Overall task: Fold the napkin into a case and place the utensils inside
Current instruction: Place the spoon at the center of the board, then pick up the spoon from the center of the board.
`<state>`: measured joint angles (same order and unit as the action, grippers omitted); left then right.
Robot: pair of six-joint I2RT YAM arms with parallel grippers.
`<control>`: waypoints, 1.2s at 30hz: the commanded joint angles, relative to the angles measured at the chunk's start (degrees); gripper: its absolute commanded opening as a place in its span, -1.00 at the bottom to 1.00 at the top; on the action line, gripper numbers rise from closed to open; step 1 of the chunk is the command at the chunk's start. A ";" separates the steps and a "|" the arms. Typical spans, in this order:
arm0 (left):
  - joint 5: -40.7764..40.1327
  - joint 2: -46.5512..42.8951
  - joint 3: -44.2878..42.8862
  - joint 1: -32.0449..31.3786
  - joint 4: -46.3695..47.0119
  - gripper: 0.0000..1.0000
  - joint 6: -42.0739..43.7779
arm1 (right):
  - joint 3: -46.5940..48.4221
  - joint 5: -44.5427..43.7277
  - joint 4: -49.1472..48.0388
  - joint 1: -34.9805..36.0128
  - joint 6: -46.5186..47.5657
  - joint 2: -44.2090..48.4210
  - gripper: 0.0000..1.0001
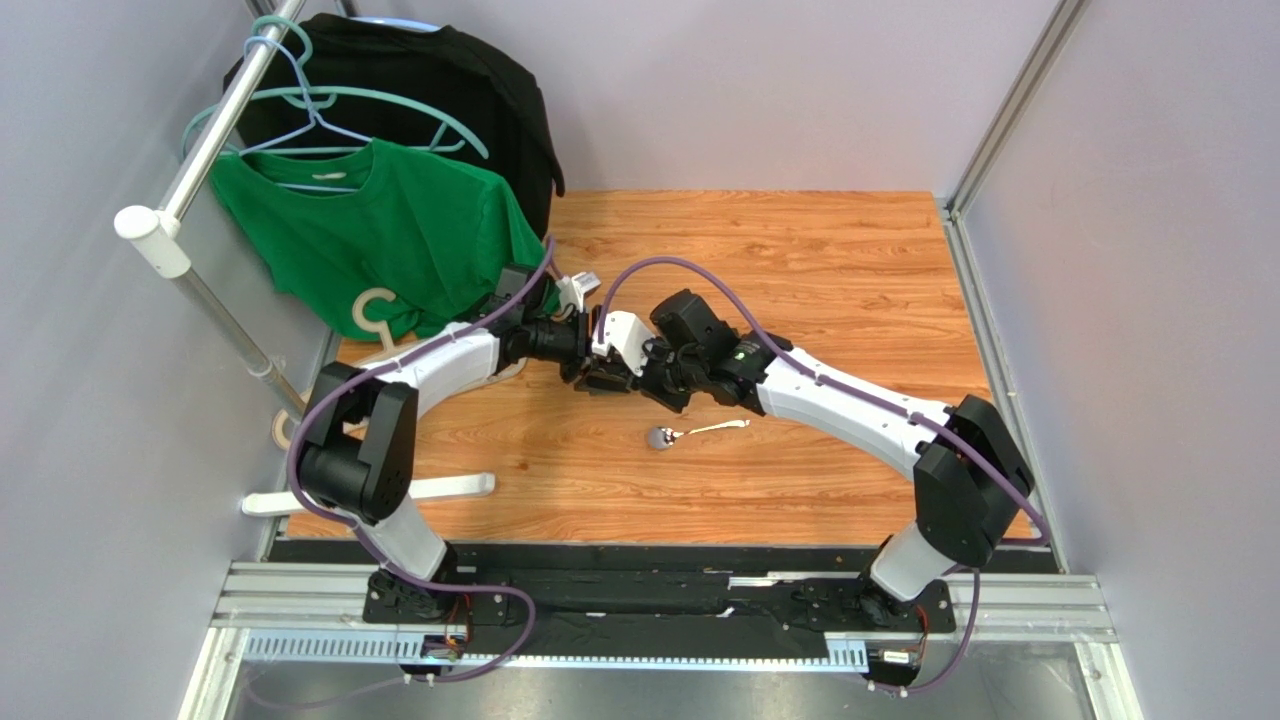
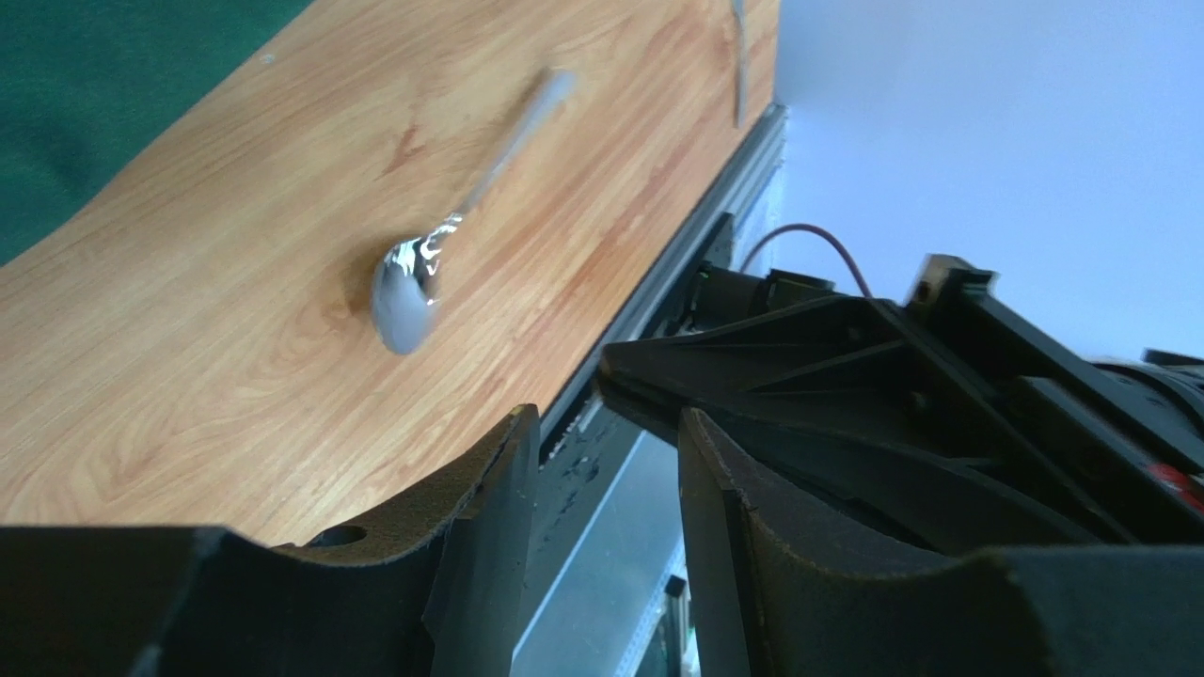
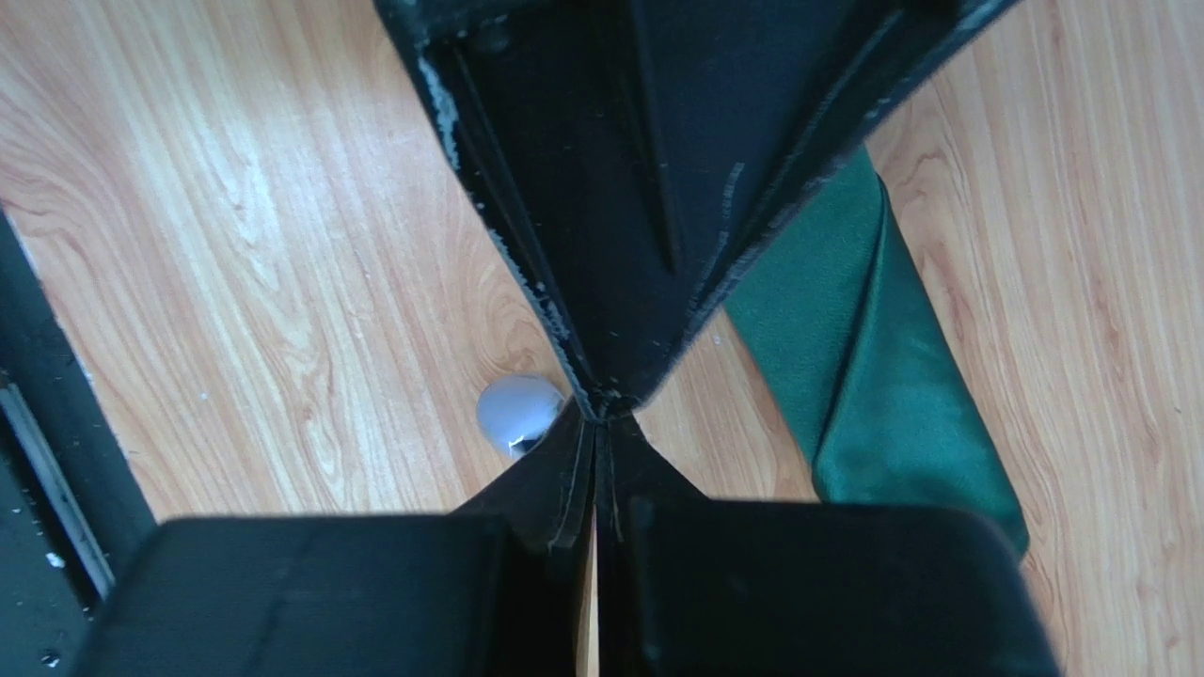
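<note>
The napkin [image 3: 876, 381] lies on the wood as a narrow, folded dark green strip, just right of my right gripper [image 3: 605, 418]. That gripper is shut, fingers pressed together, and nothing shows between them. A metal spoon [image 1: 694, 434] lies on the table; its bowl [image 3: 516, 412] peeks out beside the shut fingertips. My left gripper [image 2: 605, 440] is open with an empty gap, and the right gripper's black tip points at it from the right. The spoon [image 2: 417, 275] lies beyond it, dark green cloth [image 2: 85, 99] at the upper left. From above, both grippers meet mid-table and hide the napkin.
A bright green T-shirt [image 1: 376, 233] and a black garment [image 1: 436, 90] hang on a rack [image 1: 226, 128] at the back left. A white bar [image 1: 376, 492] lies near the left arm's base. Grey walls enclose the wooden table [image 1: 842, 270].
</note>
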<state>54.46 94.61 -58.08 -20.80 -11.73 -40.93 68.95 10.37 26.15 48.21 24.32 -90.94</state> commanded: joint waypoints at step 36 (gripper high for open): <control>-24.40 6.82 12.21 -15.41 19.11 -0.03 -14.62 | -14.54 -14.42 10.50 -20.43 -41.46 25.90 0.10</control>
<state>31.64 100.29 -44.56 -35.70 4.08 -54.48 54.41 -4.86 37.78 27.97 -19.18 -66.39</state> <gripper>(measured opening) 0.487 0.551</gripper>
